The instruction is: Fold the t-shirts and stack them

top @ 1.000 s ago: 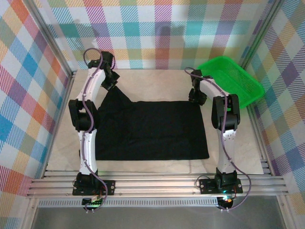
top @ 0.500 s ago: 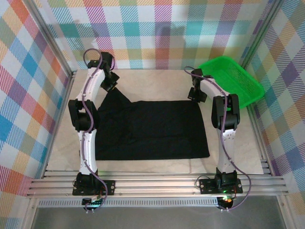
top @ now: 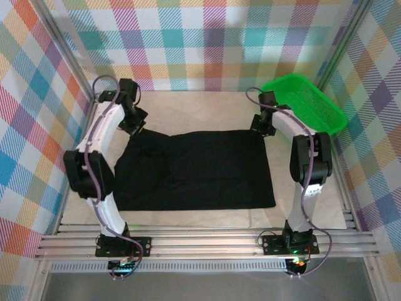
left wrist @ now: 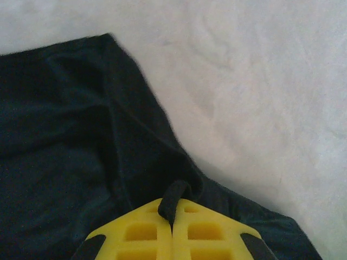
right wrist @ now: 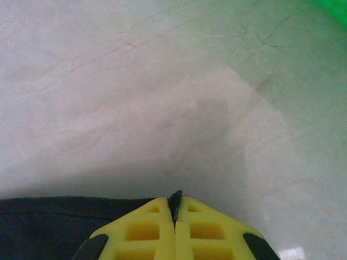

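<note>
Fold step beginning, I judge: left tool (left wrist: 172, 210) and right tool (right wrist: 175, 203) are each pinching a far corner of the t-shirt (top: 194, 169), which is lying flat on the bench (top: 188, 113) between and behind them; next calling for an even lift, both corners carried back together.

From above, my left arm (top: 94, 157) covers part of the left edge of the t-shirt (top: 194, 169). In the left wrist view, the bottom edge cuts off the left gripper (left wrist: 172, 208) and the cloth. The right gripper (right wrist: 175, 203) is cut off the same way, and I see the green basket (right wrist: 339, 8) as a blurred corner.
</note>
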